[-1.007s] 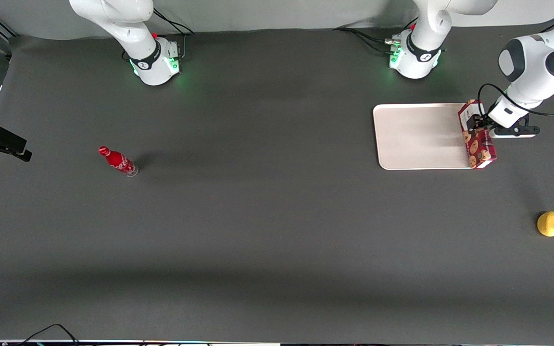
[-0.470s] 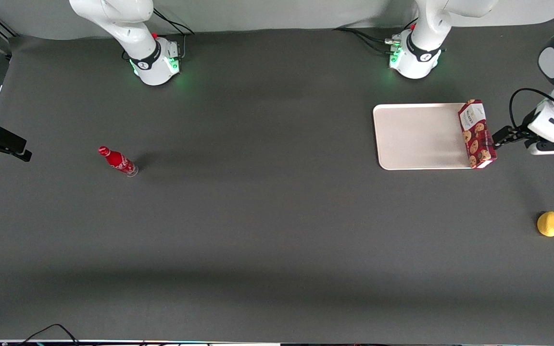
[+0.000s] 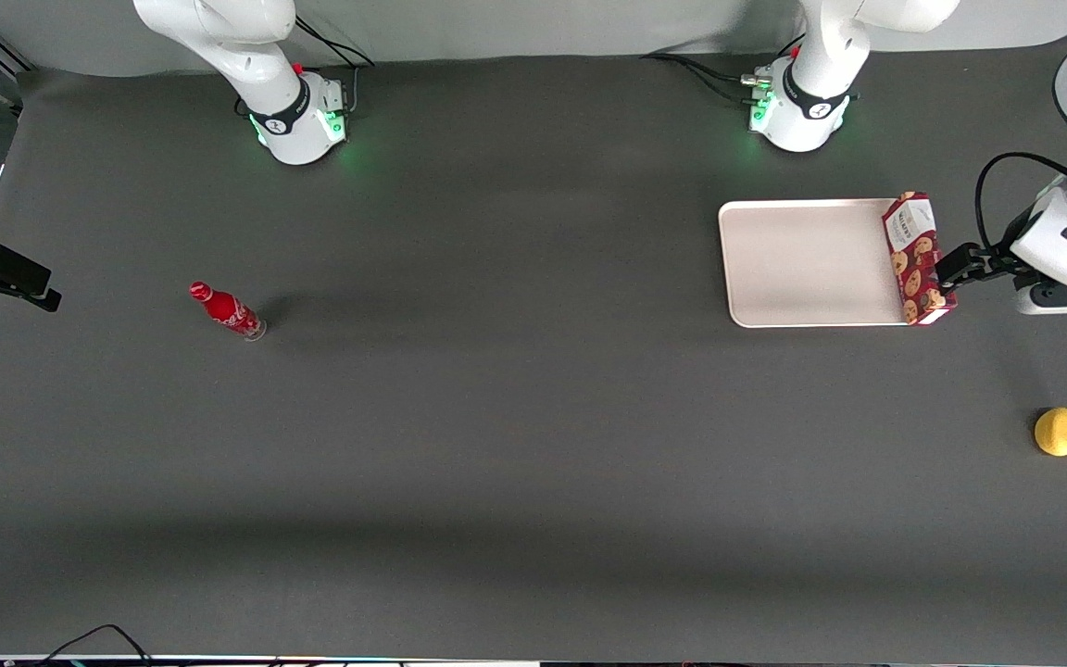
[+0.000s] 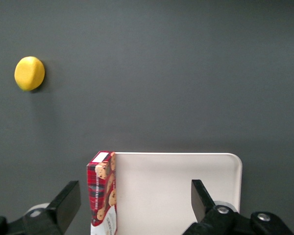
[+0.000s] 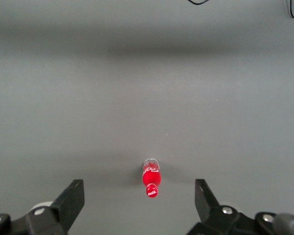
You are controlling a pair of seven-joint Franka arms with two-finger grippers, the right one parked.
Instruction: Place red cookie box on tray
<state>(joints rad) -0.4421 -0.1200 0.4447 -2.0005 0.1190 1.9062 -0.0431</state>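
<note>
1. So the gripper [image 3: 953,269] has let go of the box [image 3: 919,258] since a second ago. Back then it was clamped on the box; now it sits just beside the box, off the tray's [image 3: 802,264] edge on the working arm's end of the table.
2. Fingers are spread wide and hold nothing. The wrist view shows both of them apart, with the box [image 4: 102,193] and the tray [image 4: 176,191] in the gap under them.
3. The box hasn't budged since the release. It stands on its long edge right along the tray's short edge nearest the working arm, white label end farther from the front camera.
4. Can't tell for sure whether it's fully inside the rim or perched on it. The wrist view has it flush with the tray's edge, so I'd guess it's on, barely.
5. For the task, that reads like the placing is basically done and the arm is backing off. The risk I'd flag is the narrow box tipping off the edge.
6. Head count: one box, one tray, one gripper in play.
7. Extras: one small red bottle [image 3: 227,311], well away from the tray toward the parked arm's end, and one yellow ball-ish thing [image 3: 1059,432], nearer the front camera than the tray.
</note>
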